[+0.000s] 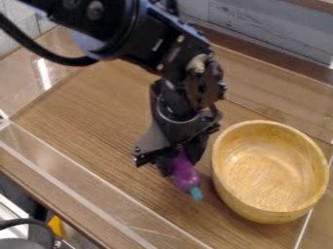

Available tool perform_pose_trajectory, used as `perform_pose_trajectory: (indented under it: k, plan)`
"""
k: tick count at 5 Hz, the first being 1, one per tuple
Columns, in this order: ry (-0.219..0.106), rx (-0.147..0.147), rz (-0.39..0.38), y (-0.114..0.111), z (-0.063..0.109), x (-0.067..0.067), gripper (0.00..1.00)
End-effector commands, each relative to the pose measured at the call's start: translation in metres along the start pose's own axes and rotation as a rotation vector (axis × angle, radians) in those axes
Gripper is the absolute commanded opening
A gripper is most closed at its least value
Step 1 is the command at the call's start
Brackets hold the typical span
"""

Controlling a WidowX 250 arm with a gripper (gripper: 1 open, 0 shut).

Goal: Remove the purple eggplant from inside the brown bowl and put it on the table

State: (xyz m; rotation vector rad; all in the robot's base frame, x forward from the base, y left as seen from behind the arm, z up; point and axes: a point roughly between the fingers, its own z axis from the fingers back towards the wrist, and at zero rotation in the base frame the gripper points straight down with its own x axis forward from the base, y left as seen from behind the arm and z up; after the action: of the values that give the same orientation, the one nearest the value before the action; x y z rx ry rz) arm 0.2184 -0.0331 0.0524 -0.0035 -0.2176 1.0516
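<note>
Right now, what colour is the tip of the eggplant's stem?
Teal, clearest in the camera view.
</note>
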Motion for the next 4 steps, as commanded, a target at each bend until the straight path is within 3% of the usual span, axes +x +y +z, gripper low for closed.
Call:
perform_pose_trajectory:
  k: [1, 2, 4]
  plan:
    - [-0.022, -0.042, 0.002, -0.011, 0.005, 0.0, 0.0]
    - [-0.024, -0.039, 0.0, -0.012, -0.001, -0.005, 0.0]
    - [-0.029, -0.027, 0.004, -0.014, -0.013, 0.015, 0.0]
